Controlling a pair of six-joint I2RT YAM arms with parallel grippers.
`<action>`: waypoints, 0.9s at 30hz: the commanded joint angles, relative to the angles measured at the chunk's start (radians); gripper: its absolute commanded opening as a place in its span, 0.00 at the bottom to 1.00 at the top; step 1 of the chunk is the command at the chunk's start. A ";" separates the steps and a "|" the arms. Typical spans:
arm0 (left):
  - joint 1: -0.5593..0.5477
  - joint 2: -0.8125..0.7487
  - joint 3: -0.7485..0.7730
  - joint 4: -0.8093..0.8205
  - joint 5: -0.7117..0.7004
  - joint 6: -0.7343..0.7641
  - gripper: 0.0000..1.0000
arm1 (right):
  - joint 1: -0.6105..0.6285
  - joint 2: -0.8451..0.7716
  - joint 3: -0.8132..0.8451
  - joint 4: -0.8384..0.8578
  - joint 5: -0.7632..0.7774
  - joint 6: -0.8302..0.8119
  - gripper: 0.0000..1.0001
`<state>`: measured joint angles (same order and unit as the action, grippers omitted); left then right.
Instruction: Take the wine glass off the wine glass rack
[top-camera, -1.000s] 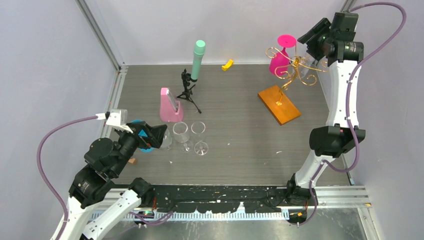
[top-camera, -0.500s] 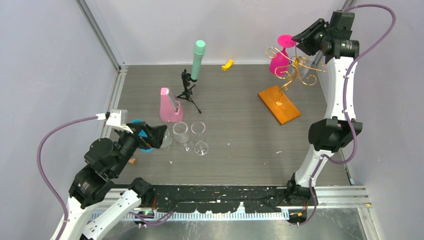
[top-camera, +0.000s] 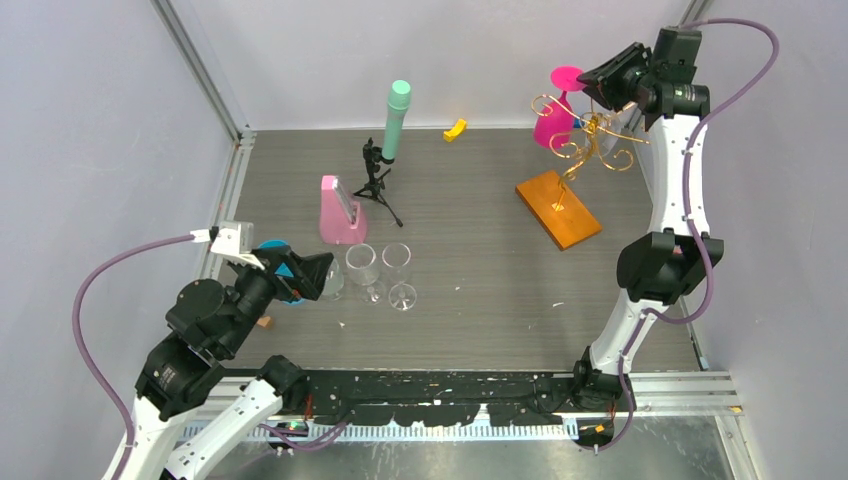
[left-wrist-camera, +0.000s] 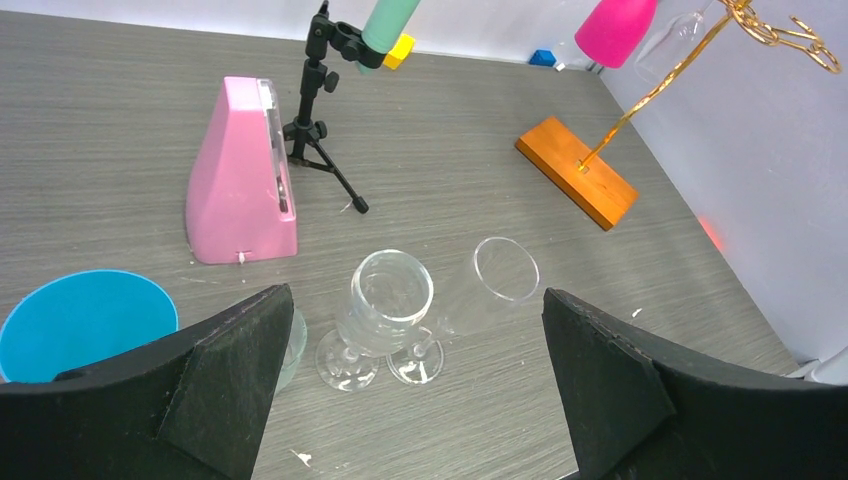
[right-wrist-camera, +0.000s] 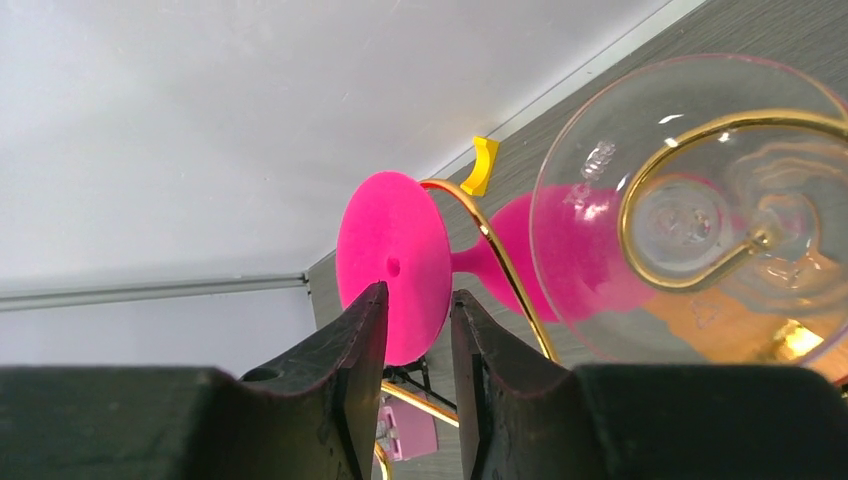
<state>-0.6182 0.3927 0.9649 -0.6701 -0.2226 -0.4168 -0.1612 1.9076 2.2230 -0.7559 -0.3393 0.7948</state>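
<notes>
The right arm has swung its wrist toward 9 o'clock over the last second. That carries the right gripper (right-wrist-camera: 418, 300) in from the 3 o'clock side of the thin gold wire wine glass rack with the flat orange-brown wooden base (top-camera: 558, 208). The rack stands at about 2 o'clock on the table and does not appear to have shifted.

The bright pink opaque wine glass (top-camera: 553, 122) still hangs bowl-down from a scroll arm on the rack's 10 o'clock side, with its round foot uppermost. In the right wrist view that foot sits at the fingertips, seen nearly face-on. The claw is narrowed to a slim gap with the rim of the foot between the jaws, but there is no grip yet.

A clear stemmed wine glass (right-wrist-camera: 690, 200) hangs from another curl just at 3 o'clock of the pink one, and its stem is ringed by gold wire.

This reads as the approach closing on the pink glass. The claw only has to finish closing to take the foot. The neighbouring clear glass is near enough to be knocked.

The left gripper (left-wrist-camera: 415, 295) has not moved from 8 o'clock and gapes wide and empty. Two clear stemmed glasses (top-camera: 382, 272) stand upright on the table just ahead of it.
</notes>
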 joint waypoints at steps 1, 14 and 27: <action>-0.002 -0.005 0.033 0.001 0.017 -0.008 0.98 | -0.005 -0.018 -0.029 0.074 -0.014 0.035 0.35; -0.003 -0.001 0.028 0.009 0.011 -0.007 0.98 | -0.005 -0.070 -0.117 0.173 0.057 0.088 0.21; -0.002 0.012 0.029 0.018 0.008 -0.002 0.98 | -0.005 -0.171 -0.293 0.483 0.035 0.170 0.00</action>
<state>-0.6182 0.3935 0.9649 -0.6716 -0.2161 -0.4194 -0.1612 1.8046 1.9598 -0.4545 -0.2939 0.9272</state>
